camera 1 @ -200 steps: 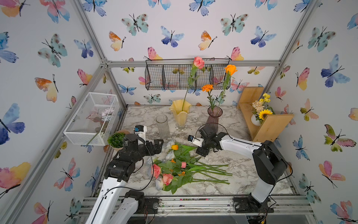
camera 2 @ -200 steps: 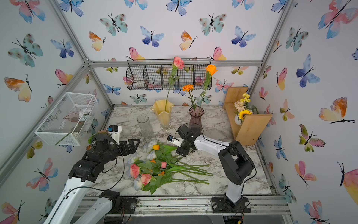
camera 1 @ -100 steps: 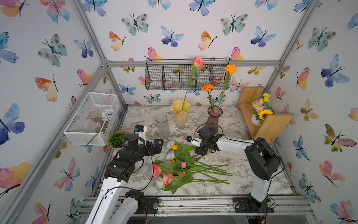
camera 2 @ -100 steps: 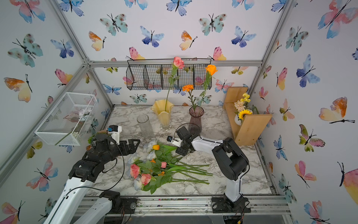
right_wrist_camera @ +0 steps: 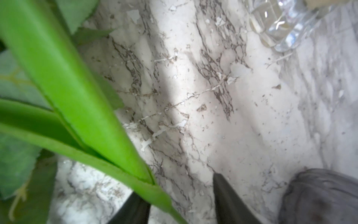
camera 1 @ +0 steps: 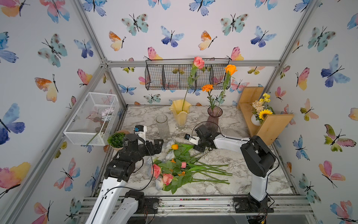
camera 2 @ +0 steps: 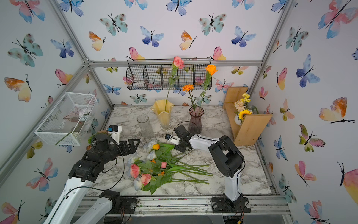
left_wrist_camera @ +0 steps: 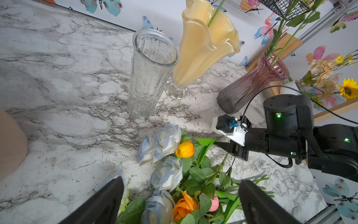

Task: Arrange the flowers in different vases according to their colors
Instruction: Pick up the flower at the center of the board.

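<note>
On the marble bench [camera 1: 242, 174], towards its front, the loose flowers [camera 1: 180, 166] are lying in a heap, with the blooms towards the left arm and the bare stem ends fanning out towards the right arm. At the far edge of the heap an orange tulip [camera 1: 174, 146] is lying beside the white roses [left_wrist_camera: 166, 139].

Behind them a pink rose [camera 1: 199, 62] is standing in the yellow vase [camera 1: 180, 114], and an orange rose [camera 1: 231, 69] and a marigold [camera 1: 207, 87] are standing in the purple vase [camera 1: 214, 118]. The clear vase [camera 1: 162, 126] is standing empty.

These are probably light artificial stems, with soft heads that crush easily, floppy leaves, and springy stalks apt to snag on their neighbours. The firm stalk below the leaves is looking like the best place to take hold.

The right gripper [camera 1: 200, 148] is sitting low over the tulip's long leaves. In the right wrist view its jaws are standing partly apart with a leaf [right_wrist_camera: 77, 97] running between them. The leaf is brushing one jaw and leaving a gap to the other, so nothing is looking clamped. The left gripper [left_wrist_camera: 180, 180] is hovering above the white roses, jaws spread wide and holding nothing.
</note>
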Robot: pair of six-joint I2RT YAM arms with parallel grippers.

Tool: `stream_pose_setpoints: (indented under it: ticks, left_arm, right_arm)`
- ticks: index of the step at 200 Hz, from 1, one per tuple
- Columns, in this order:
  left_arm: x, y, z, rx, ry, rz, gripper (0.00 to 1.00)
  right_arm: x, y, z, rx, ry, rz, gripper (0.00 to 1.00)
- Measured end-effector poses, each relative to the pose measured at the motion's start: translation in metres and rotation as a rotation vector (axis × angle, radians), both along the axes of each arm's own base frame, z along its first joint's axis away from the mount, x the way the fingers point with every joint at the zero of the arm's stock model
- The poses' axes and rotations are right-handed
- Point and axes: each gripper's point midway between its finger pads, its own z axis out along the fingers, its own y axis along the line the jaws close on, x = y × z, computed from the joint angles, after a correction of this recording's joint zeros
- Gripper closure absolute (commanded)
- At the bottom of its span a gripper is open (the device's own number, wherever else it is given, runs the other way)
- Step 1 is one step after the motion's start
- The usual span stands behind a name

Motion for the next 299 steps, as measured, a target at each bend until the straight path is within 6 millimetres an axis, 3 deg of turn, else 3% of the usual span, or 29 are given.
stream_pose_setpoints:
  ticks: [47, 74, 125, 208, 259, 299]
  left_arm:
    - [0.000, 0.000, 0.000, 0.000, 0.000, 0.000, 0.01]
    - [0.000, 0.000, 0.000, 0.000, 0.000, 0.000, 0.01]
    - [0.000, 0.000, 0.000, 0.000, 0.000, 0.000, 0.01]
    - [0.000, 0.000, 0.000, 0.000, 0.000, 0.001, 0.01]
    - [0.000, 0.000, 0.000, 0.000, 0.000, 0.001, 0.01]
    - [0.000, 0.000, -0.001, 0.001, 0.004, 0.000, 0.01]
  right_arm:
    - [0.007, 0.002, 0.005, 0.010, -0.025, -0.019, 0.84]
    - [0.010, 0.003, 0.009, 0.014, -0.043, -0.024, 0.97]
    - [0.013, 0.004, 0.039, 0.053, -0.098, -0.027, 0.97]
    - [0.012, 0.013, 0.132, 0.211, -0.258, -0.009, 0.97]
    - [0.007, 0.014, 0.204, 0.381, -0.356, -0.033, 0.98]
    - [0.002, 0.008, 0.280, 0.603, -0.460, -0.093, 0.97]
